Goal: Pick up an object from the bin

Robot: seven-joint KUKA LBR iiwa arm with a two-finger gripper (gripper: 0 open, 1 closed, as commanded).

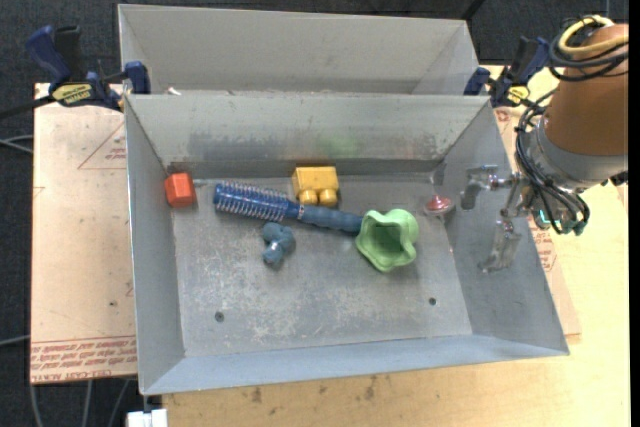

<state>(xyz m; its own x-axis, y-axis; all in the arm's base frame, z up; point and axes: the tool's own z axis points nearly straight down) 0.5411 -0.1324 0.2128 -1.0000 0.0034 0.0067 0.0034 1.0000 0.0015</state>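
Camera view puts the gripper (490, 220) at the right of the frame, over the sloping right wall of the bin (512, 310) rather than over its floor. I cannot tell whether it is open or closed, and I see nothing caught in it.

Nearest to it is a small red piece (438, 205), at the foot of that wall. It looks roundish, though it is too small for me to be sure, so I read no long axis on it.

The blue brush (285, 208) does have one. It runs left to right, dipping slightly, with its bristled head to the left and its handle end touching the green cup (388, 238).

My worries are these: a straight descent would strike the wall, the red piece may skid along its foot, and lifting the cup may drag the brush.
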